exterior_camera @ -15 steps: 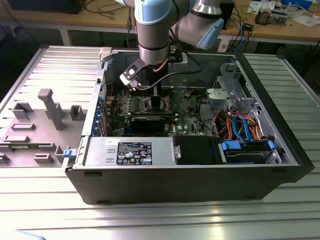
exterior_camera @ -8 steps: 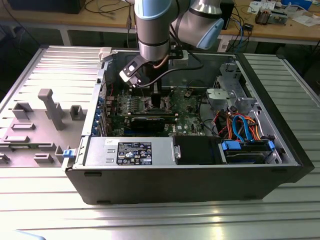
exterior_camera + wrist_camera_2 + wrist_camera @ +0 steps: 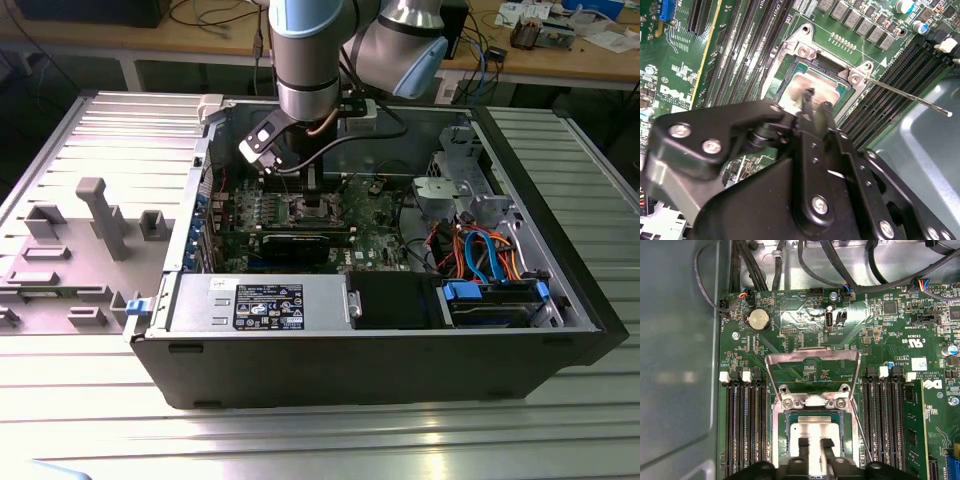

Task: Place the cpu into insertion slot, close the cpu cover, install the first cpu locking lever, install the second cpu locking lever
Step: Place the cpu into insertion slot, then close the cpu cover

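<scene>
Silver-grey square cpu point(image 3: 812, 431) sat in its metal-rimmed insertion slot point(image 3: 781, 440).
Black end effector point(image 3: 814, 444) hovered barely open, empty; raised silvery cpu cover point(image 3: 812, 354) likely needed lowering.

Open computer case point(image 3: 400, 370), labelled power supply point(image 3: 200, 300), coin battery point(image 3: 759, 319), memory slots point(image 3: 745, 430)

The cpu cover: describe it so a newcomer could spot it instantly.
In the open black computer case, on the green circuit board, look between the two banks of long black memory slots. The cpu cover is the thin silvery metal frame swung open; unlike the solid silver-grey square chip beside it, green board shows through its window.
</scene>
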You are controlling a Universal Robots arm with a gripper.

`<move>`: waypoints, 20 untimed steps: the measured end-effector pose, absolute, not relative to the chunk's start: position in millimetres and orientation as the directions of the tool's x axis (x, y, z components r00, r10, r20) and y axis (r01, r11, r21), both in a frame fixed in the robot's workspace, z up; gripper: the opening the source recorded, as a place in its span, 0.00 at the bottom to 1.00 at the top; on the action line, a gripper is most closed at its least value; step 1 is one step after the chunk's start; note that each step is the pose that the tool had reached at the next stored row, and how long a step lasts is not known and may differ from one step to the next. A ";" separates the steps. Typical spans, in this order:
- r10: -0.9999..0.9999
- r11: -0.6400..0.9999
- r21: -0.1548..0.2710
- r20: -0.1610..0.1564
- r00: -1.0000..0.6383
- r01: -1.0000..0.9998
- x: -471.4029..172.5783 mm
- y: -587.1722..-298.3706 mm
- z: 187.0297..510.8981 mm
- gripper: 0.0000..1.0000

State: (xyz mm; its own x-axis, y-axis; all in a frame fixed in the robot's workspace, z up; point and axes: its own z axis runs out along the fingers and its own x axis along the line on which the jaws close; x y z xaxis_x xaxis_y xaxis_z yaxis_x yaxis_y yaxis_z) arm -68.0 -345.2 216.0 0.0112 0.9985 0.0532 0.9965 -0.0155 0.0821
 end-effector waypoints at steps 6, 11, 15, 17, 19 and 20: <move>0.999 -0.016 0.082 0.053 0.011 0.997 -67.9 -345.3 216.0 0.11; 0.999 -0.016 0.082 0.053 0.011 0.997 -67.7 -345.3 216.0 0.11; 0.999 -0.016 0.082 0.053 0.011 0.997 -67.6 -345.3 216.0 0.11; 0.999 -0.016 0.082 0.053 0.011 0.997 -67.6 -345.3 216.0 0.11; 0.999 -0.016 0.082 0.053 0.011 0.997 -67.6 -345.3 216.0 0.11; 0.999 -0.016 0.082 0.053 0.011 0.997 -67.6 -345.3 216.0 0.11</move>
State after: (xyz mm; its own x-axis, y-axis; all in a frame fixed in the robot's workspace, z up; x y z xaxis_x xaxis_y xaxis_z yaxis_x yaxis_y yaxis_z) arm -67.6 -345.3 216.0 0.0112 0.9985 0.0532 0.9965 -0.0156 0.0821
